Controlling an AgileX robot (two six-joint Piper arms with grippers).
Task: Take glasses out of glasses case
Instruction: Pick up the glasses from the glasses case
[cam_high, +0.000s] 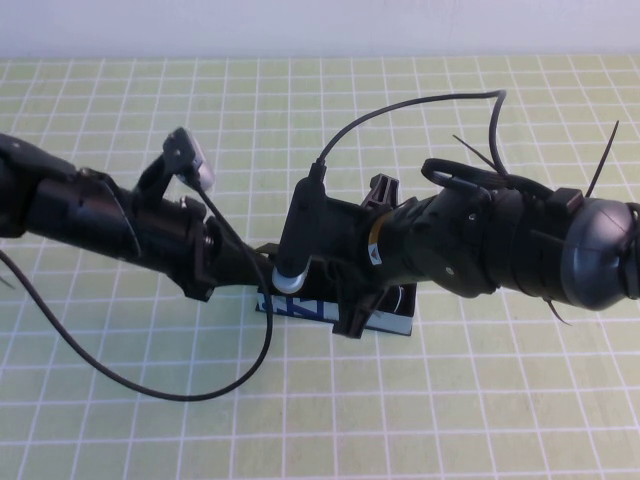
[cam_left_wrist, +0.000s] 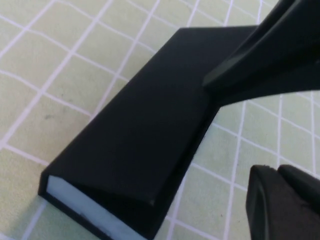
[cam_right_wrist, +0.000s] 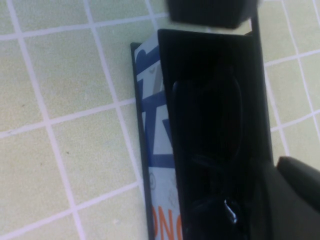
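Observation:
The glasses case (cam_high: 300, 305) lies at the middle of the mat with its light-blue printed front toward me. In the right wrist view the case (cam_right_wrist: 152, 130) is open and the black glasses (cam_right_wrist: 207, 130) lie inside. My left gripper (cam_high: 250, 270) is at the case's left end. In the left wrist view it (cam_left_wrist: 227, 132) is shut, with its tip over the black lid (cam_left_wrist: 140, 130). My right gripper (cam_high: 345, 300) hangs over the case's right part, close above the glasses.
A green mat with a white grid (cam_high: 120, 420) covers the table. A loose black cable (cam_high: 150, 385) loops on the mat at front left. Both arms crowd the middle and hide most of the case from above.

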